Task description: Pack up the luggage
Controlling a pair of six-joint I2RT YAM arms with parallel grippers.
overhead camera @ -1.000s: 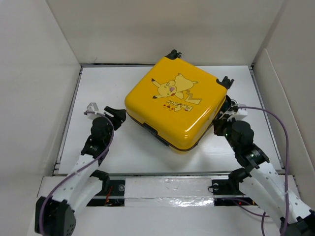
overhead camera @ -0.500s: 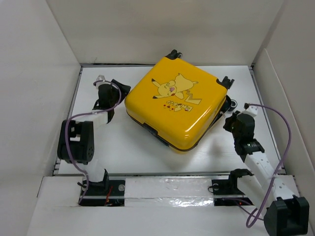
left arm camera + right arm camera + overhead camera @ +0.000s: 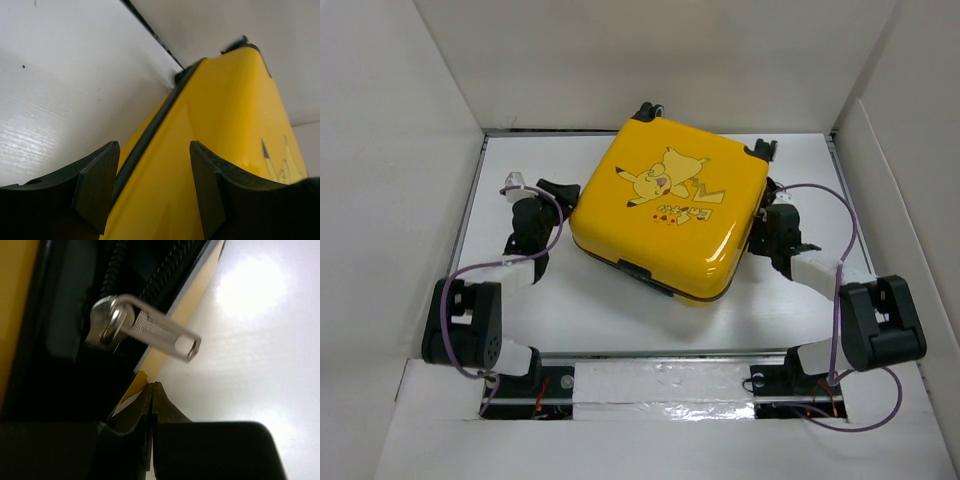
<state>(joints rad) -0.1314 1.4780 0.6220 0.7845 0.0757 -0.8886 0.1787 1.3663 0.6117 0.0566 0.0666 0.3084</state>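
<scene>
Tabletop (image 3: 570, 320), white and boxed in by white walls (image 3: 440, 100) at the back and both sides, carries the small bright-yellow hard-shell suitcase (image 3: 665, 215) with its cartoon print. The suitcase lies flat near the middle, lid down and print up, turned so one corner points at me and its wheels sit towards the back wall. There is bare table in front of it and little room behind.

I have an arm on each flank. The left gripper (image 3: 563, 190) is at the suitcase's left edge. In its wrist view the black fingers (image 3: 97, 185) stand wide apart and hold nothing, and the yellow shell (image 3: 225, 125) and its dark seam run away from me between them.

The right gripper (image 3: 763, 228) is pressed in at the right edge, so it is the one nearer the zip. Its wrist view shows the fingertips (image 3: 151, 395) closed tip to tip on nothing, I think, though the blur makes that hard to swear to.

The silver metal zipper pull (image 3: 150, 330) hangs free just above those tips, its long axis slanting down to the right off the black zip track (image 3: 120, 270). I judge I must part the jaws and rise slightly to take the tab.
</scene>
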